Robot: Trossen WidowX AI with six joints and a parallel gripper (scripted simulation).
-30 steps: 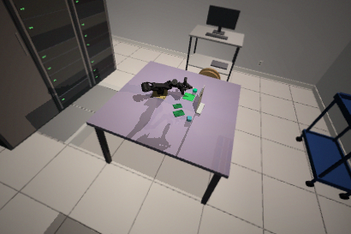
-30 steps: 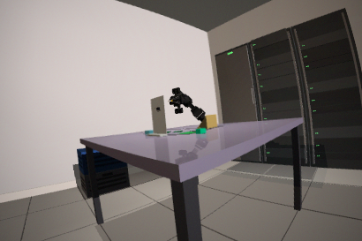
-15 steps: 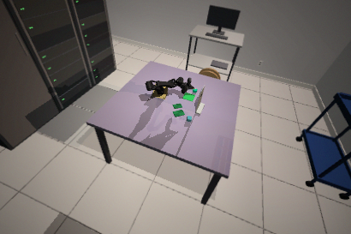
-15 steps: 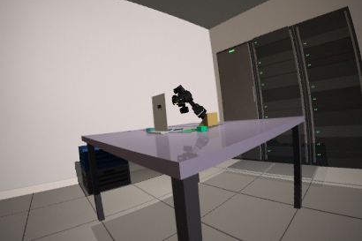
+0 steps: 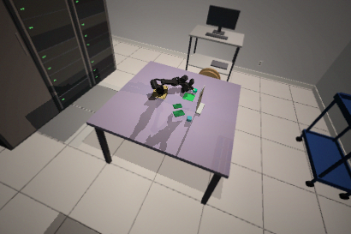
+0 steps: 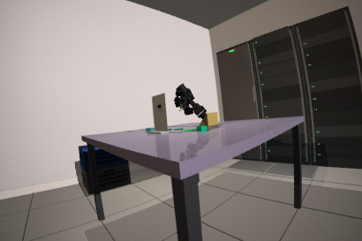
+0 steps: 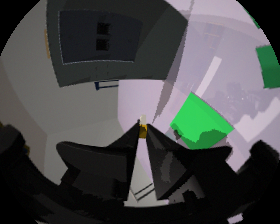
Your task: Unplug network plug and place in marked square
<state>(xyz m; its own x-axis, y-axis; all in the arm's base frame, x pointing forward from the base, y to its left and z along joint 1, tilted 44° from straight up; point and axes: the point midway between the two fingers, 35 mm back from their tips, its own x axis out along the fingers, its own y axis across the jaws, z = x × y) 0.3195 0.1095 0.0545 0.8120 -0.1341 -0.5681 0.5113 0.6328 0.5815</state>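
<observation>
My gripper (image 7: pixel 141 125) (image 6: pixel 181 109) is shut on the network plug (image 7: pixel 143 131), a small yellow piece with a pale end between the fingertips. It holds the plug above the table, clear of the panel. The upright panel (image 5: pixel 200 98) (image 6: pixel 161 116) (image 7: pixel 158 67) stands on its foot; its dark plate shows two dark openings in the wrist view, with no plug in either. The bright green marked square (image 5: pixel 188 97) (image 7: pixel 201 120) lies flat on the table, right of the fingertips in the wrist view. The plug's tab is too small to make out.
Two dark green flat pieces (image 5: pixel 177 105) (image 5: pixel 178 113) lie near the square. A teal block (image 5: pixel 189 118) lies beyond them, and a green-teal block (image 5: pixel 195 90) (image 6: pixel 201 128) lies by the square and panel. The arm (image 5: pixel 171 82) reaches over the purple table (image 5: pixel 128 111).
</observation>
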